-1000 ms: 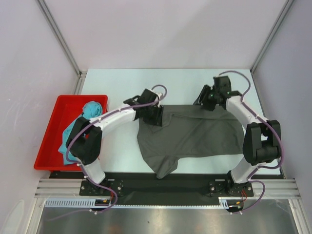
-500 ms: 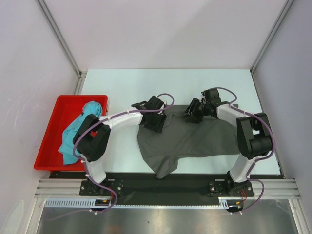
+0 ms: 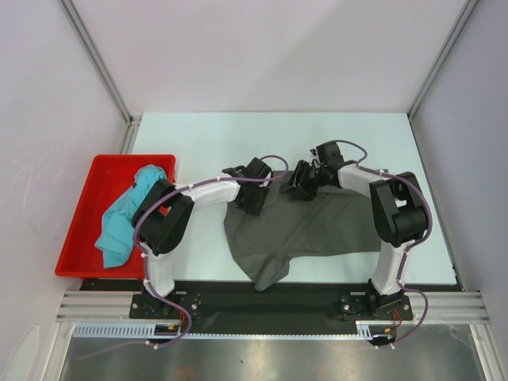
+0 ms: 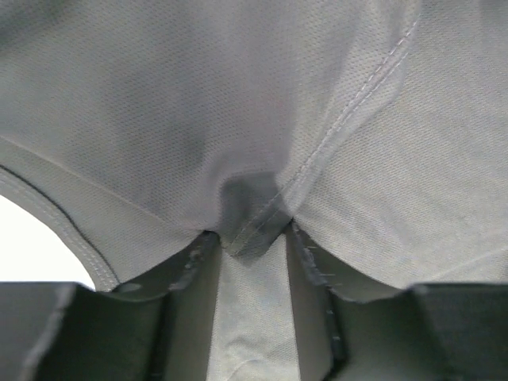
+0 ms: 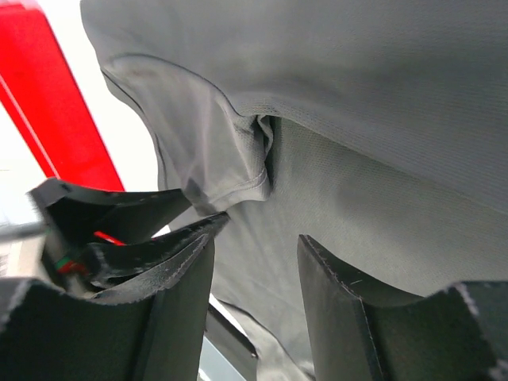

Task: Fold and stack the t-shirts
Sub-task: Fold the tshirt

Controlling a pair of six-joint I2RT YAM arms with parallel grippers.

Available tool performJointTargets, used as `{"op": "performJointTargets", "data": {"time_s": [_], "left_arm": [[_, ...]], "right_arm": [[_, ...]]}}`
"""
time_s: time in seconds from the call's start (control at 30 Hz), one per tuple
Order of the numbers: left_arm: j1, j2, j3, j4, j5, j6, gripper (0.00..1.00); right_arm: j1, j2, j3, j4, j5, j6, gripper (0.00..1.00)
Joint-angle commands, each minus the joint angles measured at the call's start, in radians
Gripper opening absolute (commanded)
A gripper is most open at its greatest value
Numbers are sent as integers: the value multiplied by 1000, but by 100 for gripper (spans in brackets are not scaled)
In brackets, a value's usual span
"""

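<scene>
Grey cloth: the dark grey t-shirt (image 3: 317,226) lies spread mid-table, with the left gripper (image 3: 252,200) and right gripper (image 3: 300,184) at its far edge. The teal t-shirt (image 3: 125,216) sits in the red tray (image 3: 75,238).

The left wrist view shows jaws pinching a seamed fold. In the right wrist view the jaws stand partly apart above the cloth, with nothing between them.

This looks like the first fold. Next, both grippers should carry the edge over evenly.
</scene>
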Motion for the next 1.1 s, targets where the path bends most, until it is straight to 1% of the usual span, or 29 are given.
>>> {"op": "performJointTargets", "data": {"time_s": [0.0,0.03,0.07,0.13,0.2,0.37,0.67,0.77,0.87,0.9,0.97,1.0,1.07], "left_arm": [[3,-5,44,4,-40,40,41],[3,-6,49,-1,-50,43,36],[5,-11,58,-11,-63,48,33],[17,-20,61,-19,-76,46,28],[34,-35,64,-24,-76,34,25],[55,-40,81,-16,-51,13,22],[97,-63,127,-2,30,-41,22],[104,-49,147,-2,36,-41,22],[119,-34,164,-8,39,-47,22],[124,-31,167,-8,42,-49,22],[141,-28,171,-10,42,-58,22],[147,-23,173,-13,45,-64,22],[164,-18,181,-13,50,-69,22]], "right_arm": [[28,33,62,-29,-18,-35,52],[33,34,63,-30,-20,-33,52],[37,36,64,-26,-23,-35,52],[44,40,60,-22,-27,-33,52],[48,44,60,-12,-32,-29,52],[51,65,70,23,-50,-10,53],[61,102,88,57,-66,1,54],[64,113,102,59,-70,1,54],[65,117,111,48,-67,-9,52],[65,116,110,48,-66,-10,48],[65,117,110,50,-64,-10,43],[68,120,111,50,-66,-10,38],[68,128,114,50,-67,-10,32]]}}
